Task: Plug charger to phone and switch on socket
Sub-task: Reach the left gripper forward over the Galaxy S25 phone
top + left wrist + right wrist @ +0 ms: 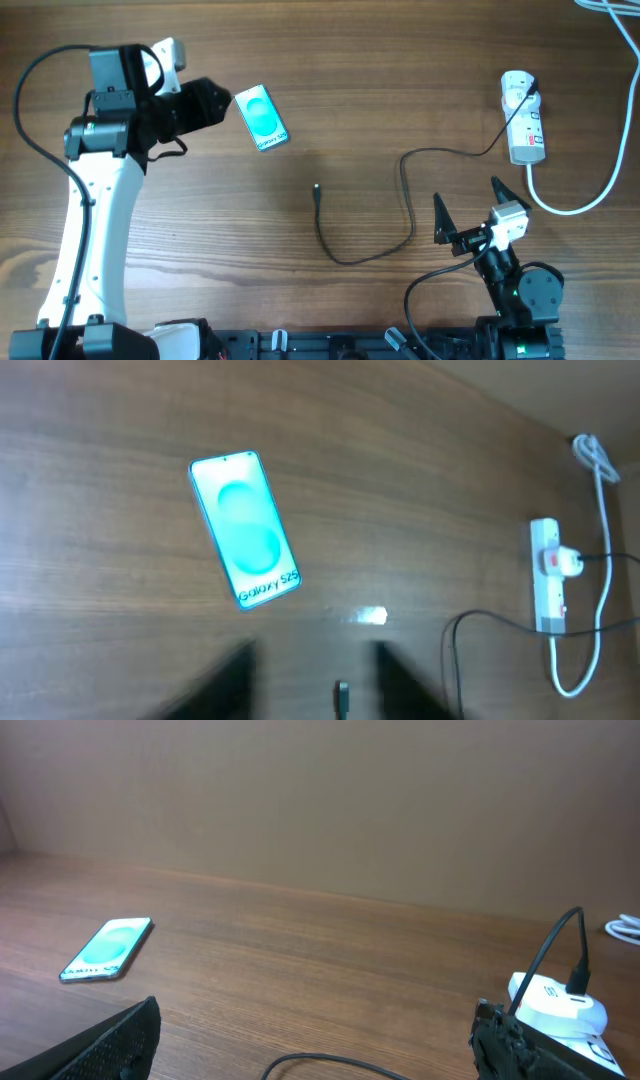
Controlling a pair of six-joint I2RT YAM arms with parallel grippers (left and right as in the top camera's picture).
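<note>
Black, thin, limp charger cable (pixel 404 175): I'd pinch its rigid metal-tipped connector (pixel 316 188) at centre frame; left pincer (pixel 312 655) part-open, right pincer (pixel 466 192) wide, both empty.

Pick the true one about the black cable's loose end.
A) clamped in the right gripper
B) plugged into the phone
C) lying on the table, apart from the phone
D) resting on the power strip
C: the tip of the black cable lies on the table, well clear of the phone.
</note>
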